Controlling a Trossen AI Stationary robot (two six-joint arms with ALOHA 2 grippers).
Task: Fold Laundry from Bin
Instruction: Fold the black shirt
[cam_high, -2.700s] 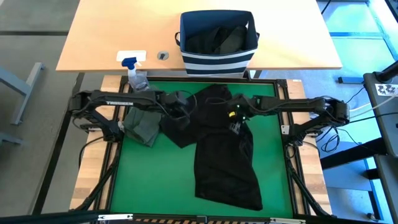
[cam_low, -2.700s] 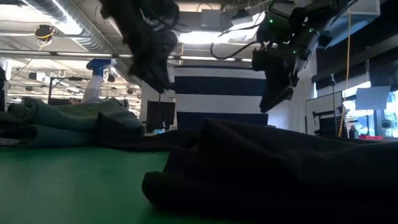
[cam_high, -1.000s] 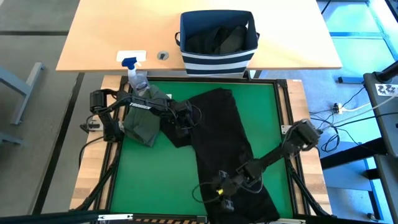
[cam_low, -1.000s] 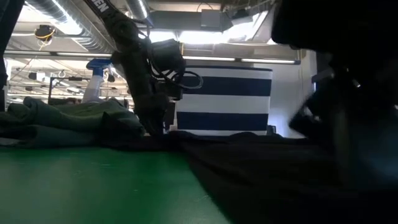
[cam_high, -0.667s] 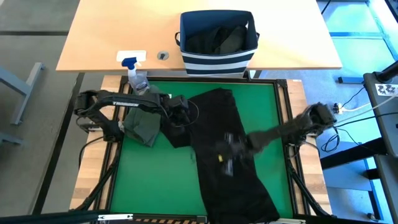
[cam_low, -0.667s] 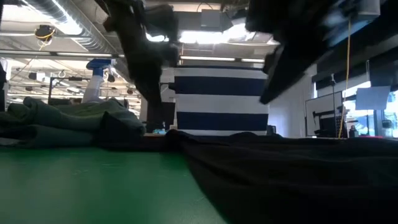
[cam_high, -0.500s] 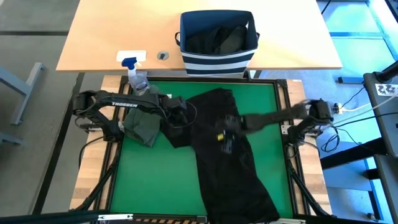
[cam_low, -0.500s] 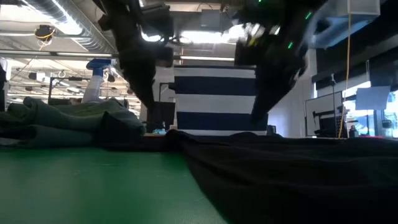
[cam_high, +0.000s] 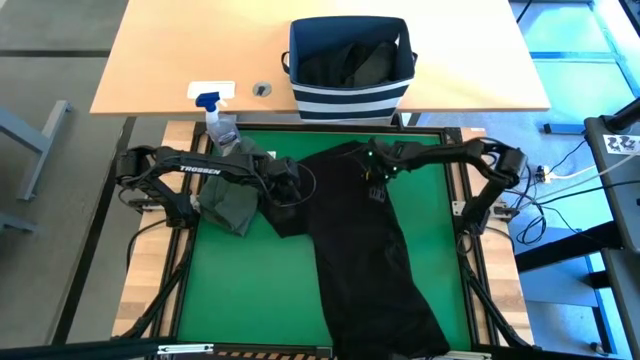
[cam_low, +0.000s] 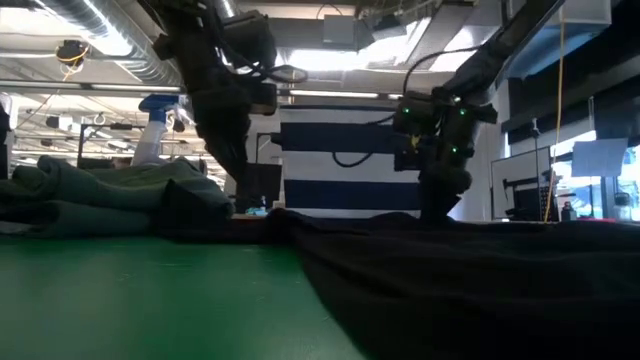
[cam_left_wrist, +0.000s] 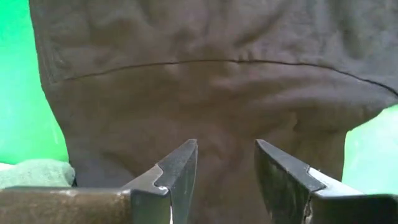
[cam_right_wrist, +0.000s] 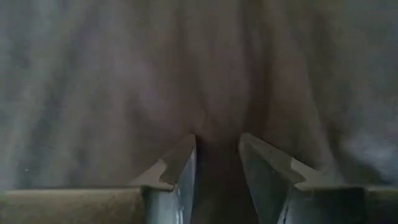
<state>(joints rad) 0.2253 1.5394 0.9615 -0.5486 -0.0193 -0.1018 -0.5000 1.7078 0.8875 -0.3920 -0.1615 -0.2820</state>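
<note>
A black garment lies spread flat on the green mat, running from the far middle to the near right. My left gripper hangs open a little above the garment's left side part, clear of the cloth. My right gripper points down, open, at the garment's far part, its fingertips close to the cloth. A folded olive green garment rests on the mat at the left. The striped navy bin stands beyond the mat with dark laundry inside. My right gripper comes at the black garment's far part from above, pointing steeply down with a gap between its fingers. Its fingertips stand at the cloth's surface; whether they touch it I cannot tell. The garment lies flat on the mat.
A clear spray bottle with a blue nozzle stands at the mat's far left corner. The bin sits on a wooden table behind the mat. Bare green mat lies at the near left.
My right gripper has swept from the garment's near end by the table's near edge to its far part, turning about as it went, and now points down at the cloth. My left gripper has risen off the garment's left side. The garment stays flat.
</note>
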